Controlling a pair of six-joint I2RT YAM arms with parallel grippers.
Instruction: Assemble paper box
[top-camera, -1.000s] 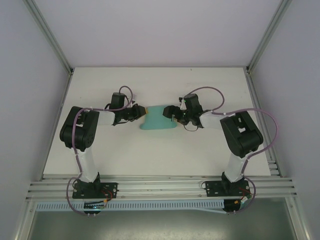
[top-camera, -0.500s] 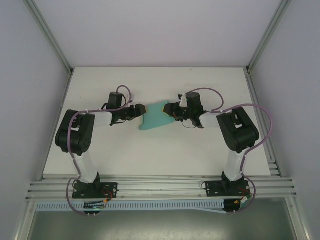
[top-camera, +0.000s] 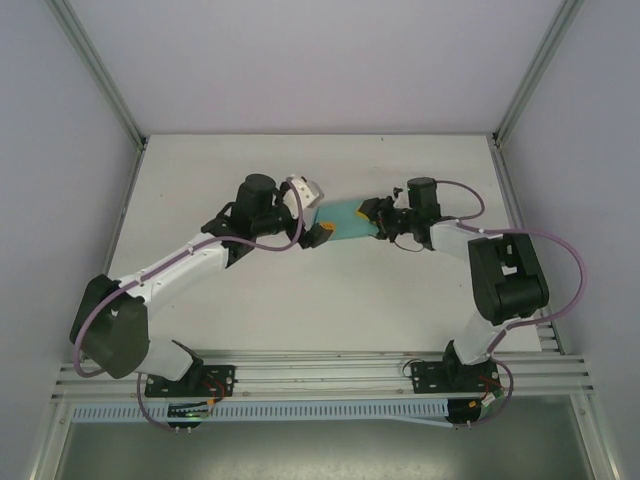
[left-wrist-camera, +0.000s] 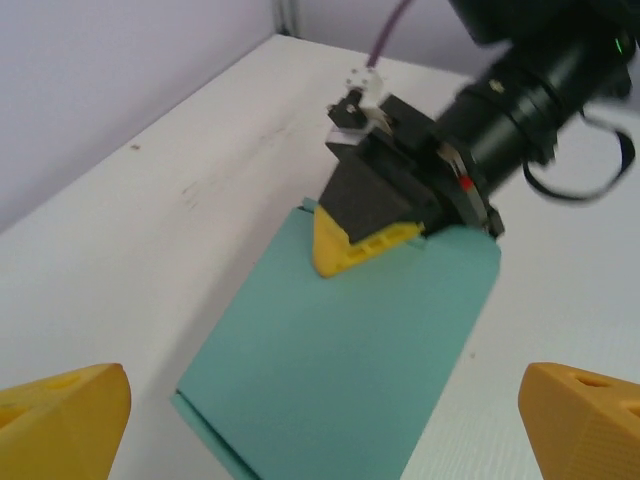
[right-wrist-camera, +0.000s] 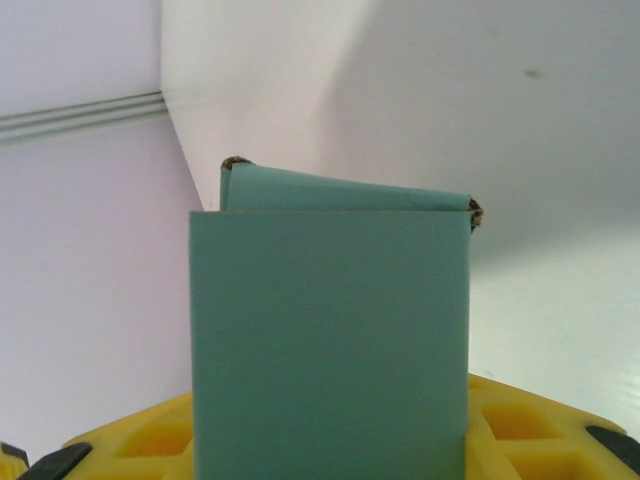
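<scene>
Paper box (left-wrist-camera: 350, 340) opened out, tilted over counter (top-camera: 300, 300), between hands. Right hand (top-camera: 372, 212) pinched its right end; left hand (top-camera: 320, 230) gaped wide, holding nothing. Card looked light, thin, floppy, crease-prone: best gripped gently near folds, not mid-panel.

Pale lilac walls (top-camera: 320, 60) enclose a white table (top-camera: 300, 300) edged by aluminium rails (top-camera: 320, 375).

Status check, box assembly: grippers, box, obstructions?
Left gripper open, at free end of paper box. Right gripper shut on its other edge. Box opened out, not flat. No obstruction seen.
</scene>
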